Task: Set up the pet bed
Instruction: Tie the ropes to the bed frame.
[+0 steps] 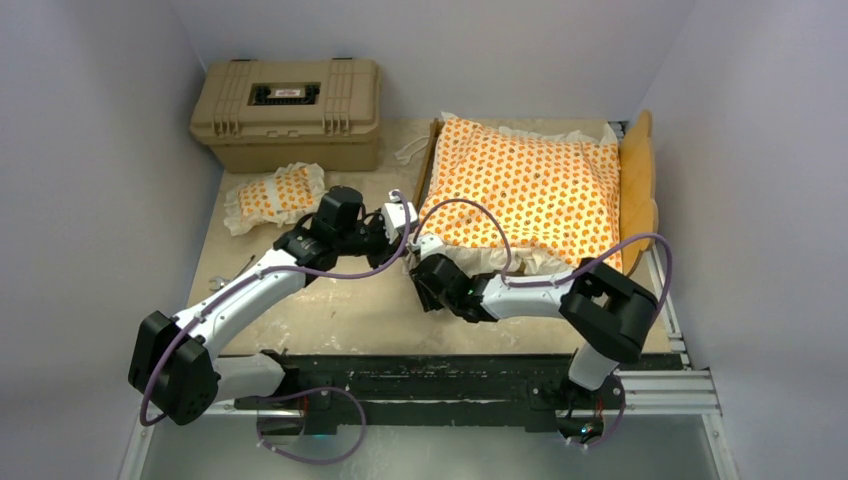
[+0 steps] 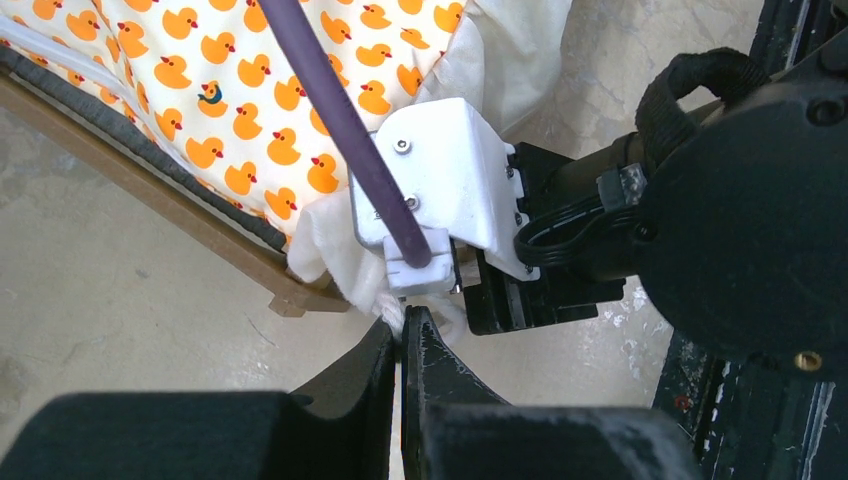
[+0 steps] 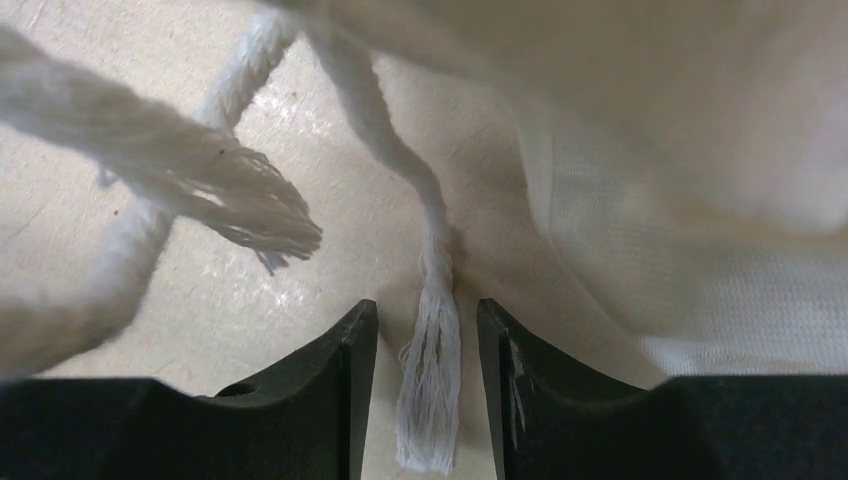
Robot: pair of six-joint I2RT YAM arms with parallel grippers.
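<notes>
The pet bed's light-wood frame (image 1: 638,175) lies at the back right, and the orange duck-print mattress cushion (image 1: 525,185) rests on it. The small matching pillow (image 1: 275,195) lies apart on the left. At the frame's near-left corner (image 2: 290,290) my left gripper (image 2: 402,325) is shut on a white tie cord (image 2: 392,312) of the cushion. Close beside it, my right gripper (image 3: 427,310) is open. A frayed cord end (image 3: 432,370) lies loose between its fingers, and the white ruffle (image 3: 680,200) sits just right of it.
A tan plastic hard case (image 1: 288,112) stands at the back left, behind the pillow. Two more white cords (image 3: 170,180) cross the tabletop left of the right gripper. The two wrists nearly touch (image 2: 450,180). Walls close in on both sides.
</notes>
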